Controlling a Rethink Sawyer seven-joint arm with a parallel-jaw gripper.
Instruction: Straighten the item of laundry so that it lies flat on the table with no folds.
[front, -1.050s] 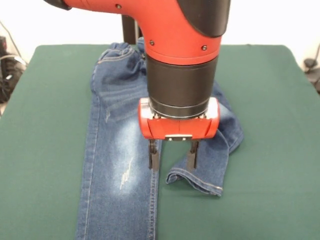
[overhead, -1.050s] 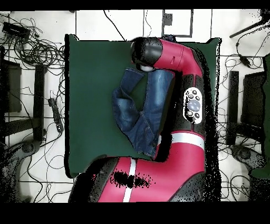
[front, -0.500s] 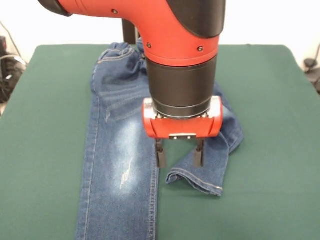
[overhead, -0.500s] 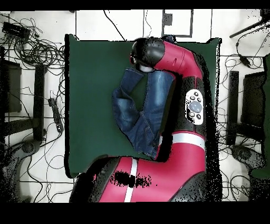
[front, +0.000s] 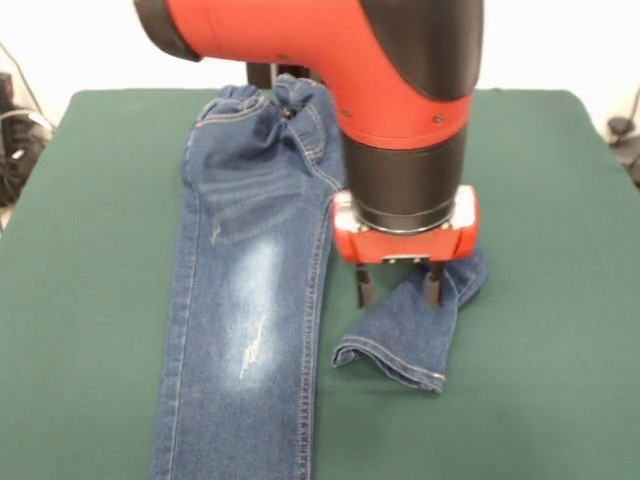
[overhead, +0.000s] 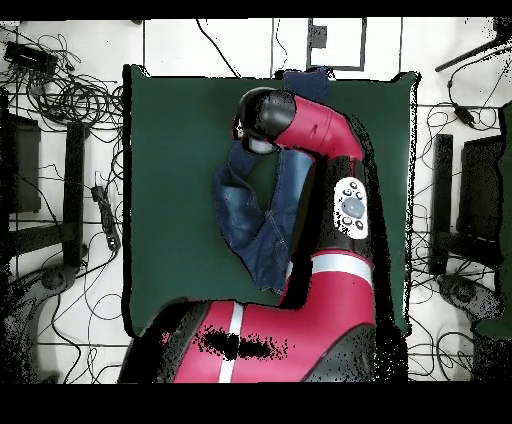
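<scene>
The item of laundry, a small pair of blue jeans (front: 250, 260), lies on the green table (front: 90, 250). One leg runs straight from the waistband toward the near edge. The other leg (front: 405, 345) is folded back on itself, with its hem turned toward the middle. My gripper (front: 398, 289) hangs open just above that folded leg, one dark finger (front: 365, 290) near the fold's inner edge, and nothing is held. In the overhead view the jeans (overhead: 250, 220) lie mid-table and the red arm (overhead: 335, 190) hides the gripper.
Cables and dark stands (overhead: 70, 100) crowd the floor around the table (overhead: 170, 150). Cables (front: 15, 140) also show at the left edge of the front view. Bare green cloth stretches on both sides of the jeans.
The gripper has shifted to the right in the front view and come down a little, from the gap between the legs to above the folded leg. The jeans have not moved.
</scene>
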